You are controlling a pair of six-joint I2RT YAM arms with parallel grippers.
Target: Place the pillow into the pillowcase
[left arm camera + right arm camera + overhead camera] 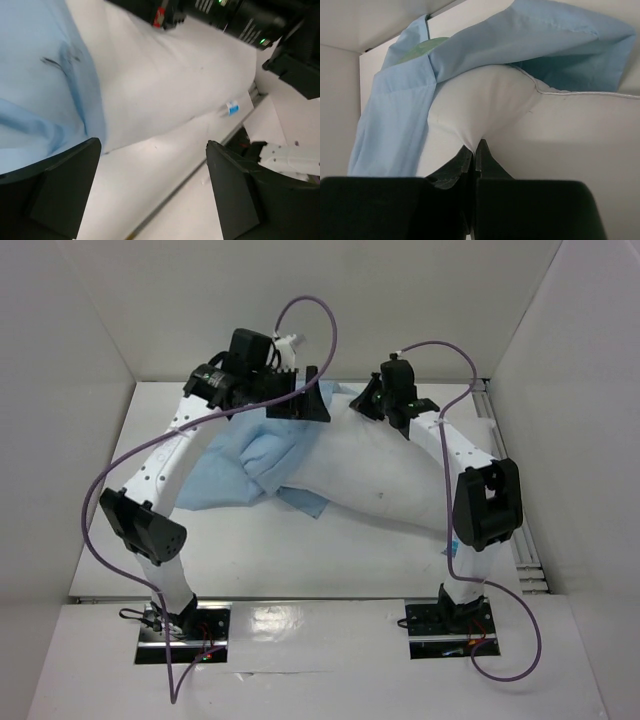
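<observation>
a: the counter point(300, 550) carried the pillow point(390, 475) across its middle. its left end was covered by the wrinkled pillowcase point(235, 475); the rest was bare.
b: claws?
a: left claw point(152, 150) stood wide above the cloth's edge, gripping nothing. right claw point(475, 156) was pinched on a small fold of pillow skin.
b: risk?
a: judged: with the case unheld, a push from the right could drag or bunch the cloth instead of feeding the pillow in. the thin pinch could slip. the label point(232, 107) end lay outside.
</observation>
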